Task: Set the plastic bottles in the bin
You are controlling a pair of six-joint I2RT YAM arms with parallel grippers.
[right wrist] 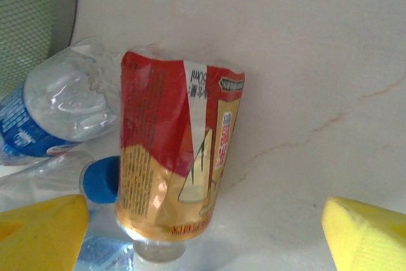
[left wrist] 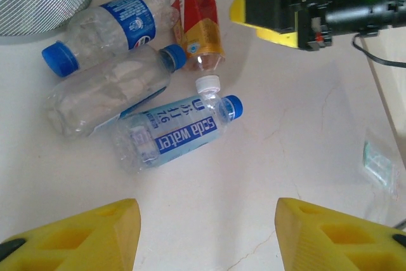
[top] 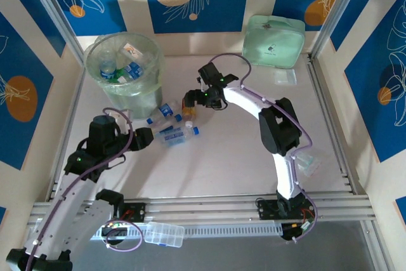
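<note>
Several crushed plastic bottles [top: 171, 125] lie in a cluster on the white table just in front of the bin [top: 95, 61], which holds more bottles. In the left wrist view a soda-water bottle [left wrist: 171, 134] lies nearest, then a clear one [left wrist: 108, 90], a blue-labelled one [left wrist: 108, 26] and a red-and-orange-labelled one [left wrist: 200, 30]. My left gripper [left wrist: 208, 236] is open over bare table just short of them, holding nothing. My right gripper [right wrist: 206, 239] hangs open over the red-and-orange bottle [right wrist: 177, 150], its fingers apart from the bottle on both sides.
A mint-green pouch [top: 274, 41] leans at the back right with a small clear packet [top: 285, 77] in front of it. A flat clear lidded box [top: 163, 234] rests on the near rail. Another clear packet [top: 309, 163] lies beside the right arm.
</note>
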